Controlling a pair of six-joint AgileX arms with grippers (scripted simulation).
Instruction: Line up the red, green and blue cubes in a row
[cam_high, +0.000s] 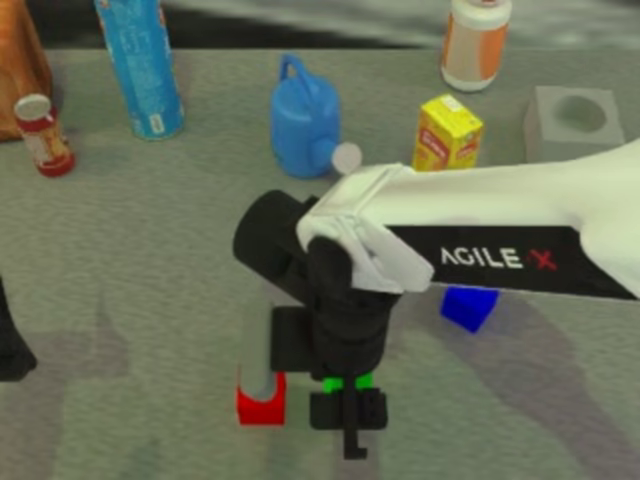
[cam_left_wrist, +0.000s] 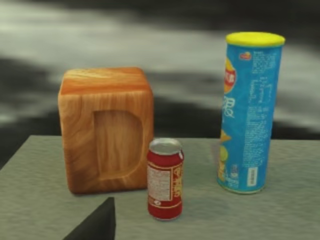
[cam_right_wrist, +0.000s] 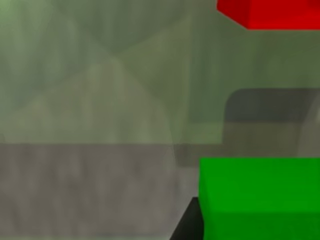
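Just right of the red cube (cam_high: 262, 405), my right gripper (cam_high: 348, 398) pinches the green cube (cam_high: 348, 382) to seat it alongside; the blue cube (cam_high: 468, 307) waits farther right, behind.

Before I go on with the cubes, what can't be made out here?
- Green cube: top view shows a sliver; the right claw covers the rest, so grip unclear. Right wrist view cuts it at the edge.
- Red cube: partly hidden by the arm; cropped in right wrist view.
- Blue cube: upper part under the arm.
- Left claw: only partly seen.
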